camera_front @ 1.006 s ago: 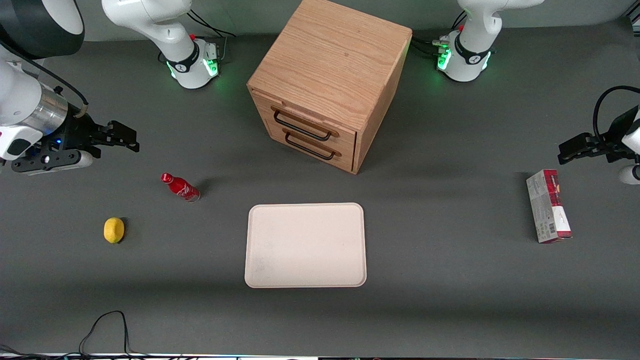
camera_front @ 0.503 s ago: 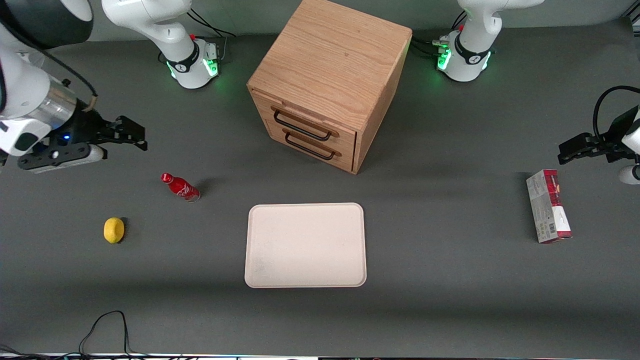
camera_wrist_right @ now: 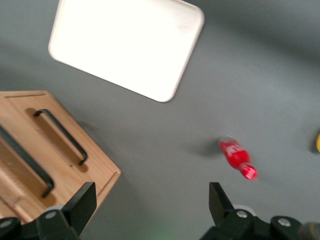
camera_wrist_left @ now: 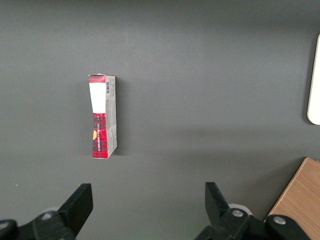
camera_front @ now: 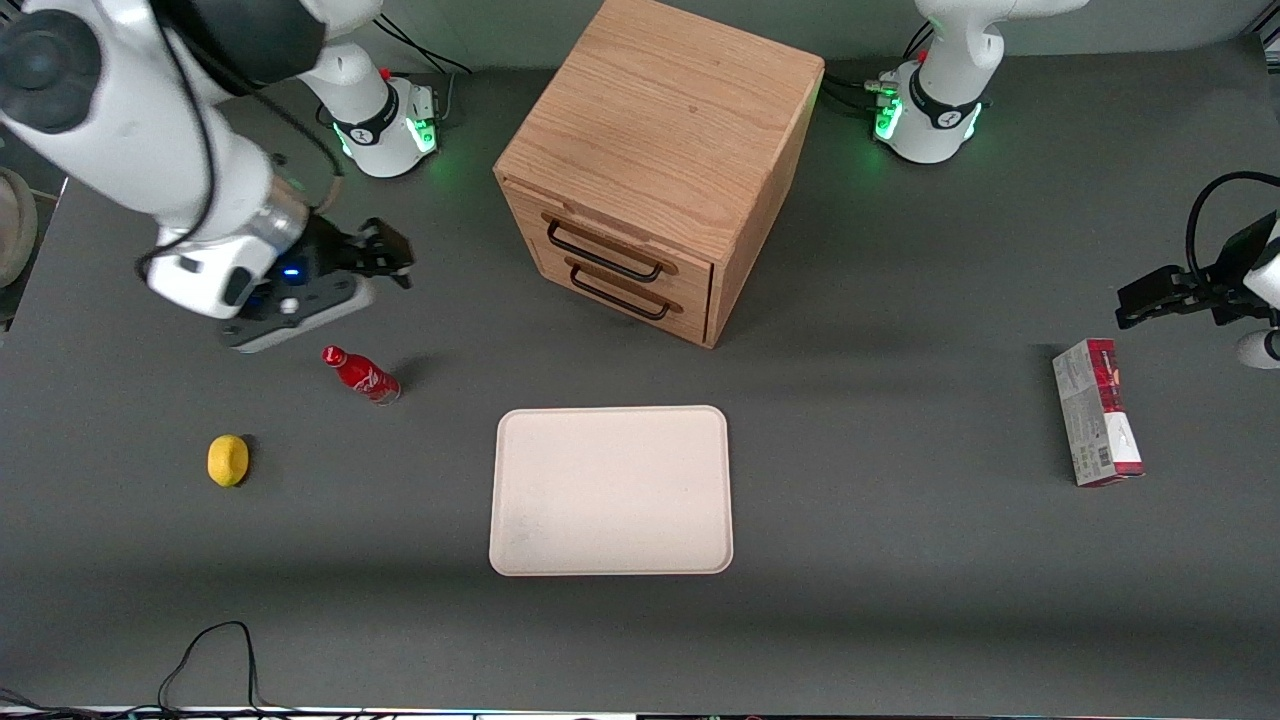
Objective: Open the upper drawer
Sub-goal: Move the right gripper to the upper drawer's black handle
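Observation:
The wooden cabinet (camera_front: 665, 130) stands at the middle of the table, farther from the front camera than the tray. Its upper drawer (camera_front: 590, 235) is shut and carries a thin black wire handle (camera_front: 603, 252); the like lower drawer (camera_front: 640, 285) sits under it. My right gripper (camera_front: 395, 255) hangs open and empty above the table, apart from the cabinet toward the working arm's end. In the right wrist view the gripper (camera_wrist_right: 152, 197) has its fingers wide apart, and the upper drawer's handle (camera_wrist_right: 27, 162) shows beside the lower one (camera_wrist_right: 60, 135).
A red bottle (camera_front: 362, 373) lies close to the gripper, nearer the camera, and also shows in the right wrist view (camera_wrist_right: 237, 157). A lemon (camera_front: 228, 460) lies nearer still. A cream tray (camera_front: 611, 490) lies in front of the cabinet. A red box (camera_front: 1097, 411) lies toward the parked arm's end.
My right arm has swung in from the working arm's end of the table toward the cabinet. The gripper now hangs above the table near the bottle. The drawers have not moved.

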`<act>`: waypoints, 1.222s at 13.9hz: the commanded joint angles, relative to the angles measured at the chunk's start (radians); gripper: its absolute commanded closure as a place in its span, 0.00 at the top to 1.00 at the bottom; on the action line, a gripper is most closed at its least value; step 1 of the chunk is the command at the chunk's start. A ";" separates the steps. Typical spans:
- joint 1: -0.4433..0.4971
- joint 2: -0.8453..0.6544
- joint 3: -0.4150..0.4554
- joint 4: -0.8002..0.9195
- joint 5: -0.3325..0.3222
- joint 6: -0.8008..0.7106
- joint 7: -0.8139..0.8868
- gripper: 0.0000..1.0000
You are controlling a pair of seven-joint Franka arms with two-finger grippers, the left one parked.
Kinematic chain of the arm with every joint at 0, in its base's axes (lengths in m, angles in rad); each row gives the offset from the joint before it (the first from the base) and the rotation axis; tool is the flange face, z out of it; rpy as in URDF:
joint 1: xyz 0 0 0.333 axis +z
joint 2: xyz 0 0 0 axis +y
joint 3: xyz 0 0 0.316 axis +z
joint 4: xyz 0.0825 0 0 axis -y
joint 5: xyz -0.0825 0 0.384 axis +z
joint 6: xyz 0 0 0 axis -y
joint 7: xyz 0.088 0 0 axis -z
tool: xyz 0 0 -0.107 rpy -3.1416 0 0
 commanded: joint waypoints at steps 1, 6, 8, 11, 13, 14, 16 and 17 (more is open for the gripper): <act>0.054 0.091 0.027 0.127 0.015 -0.039 -0.008 1.00; 0.062 0.148 0.165 0.132 0.005 0.050 -0.043 1.00; 0.062 0.173 0.170 0.130 0.005 0.066 -0.065 1.00; 0.070 0.239 0.168 0.123 0.001 0.131 -0.189 1.00; 0.071 0.286 0.168 0.117 -0.001 0.159 -0.205 1.00; 0.081 0.300 0.168 0.101 -0.001 0.166 -0.208 1.00; 0.094 0.299 0.168 0.054 -0.005 0.189 -0.212 1.00; 0.104 0.294 0.168 0.040 -0.005 0.189 -0.212 1.00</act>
